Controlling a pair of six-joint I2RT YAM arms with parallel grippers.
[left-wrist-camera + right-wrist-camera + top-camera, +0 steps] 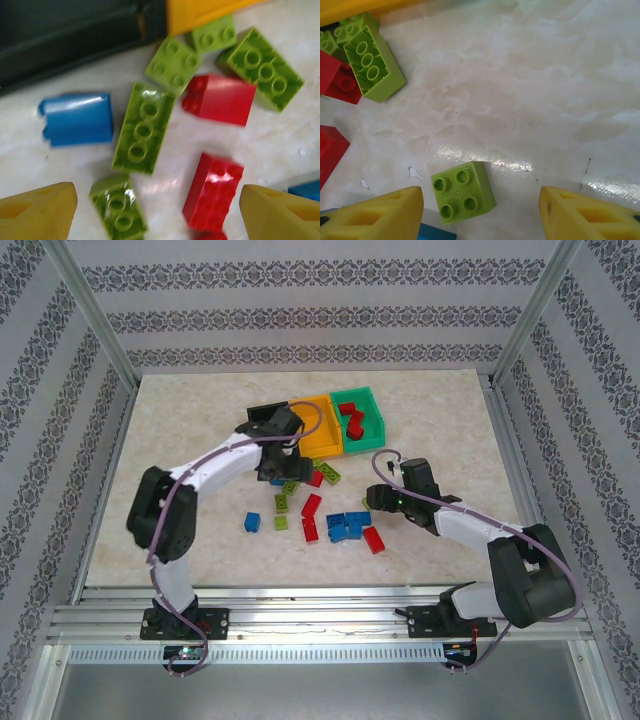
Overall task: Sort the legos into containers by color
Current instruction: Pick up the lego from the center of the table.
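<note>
On the right gripper, the yellow fingers are spread wide and empty, hovering low over the tabletop. Between them lies a lime green two-by-two brick, studs up, touching neither finger.

On the left gripper, the fingers are likewise parted and hold nothing. Under them sit a lime brick and a red brick. More lime, red and blue bricks lie beyond, up to the black bin.

From above, we see the loose legos scattered about the tabletop's middle. The orange-yellow bin and teal green bin stand side by side toward the far edge, with red bricks in the teal one.

We judge each brick light, rigid and glossy, so apt to slip. Squeezing its two flat side walls, low and square, looks safest.
</note>
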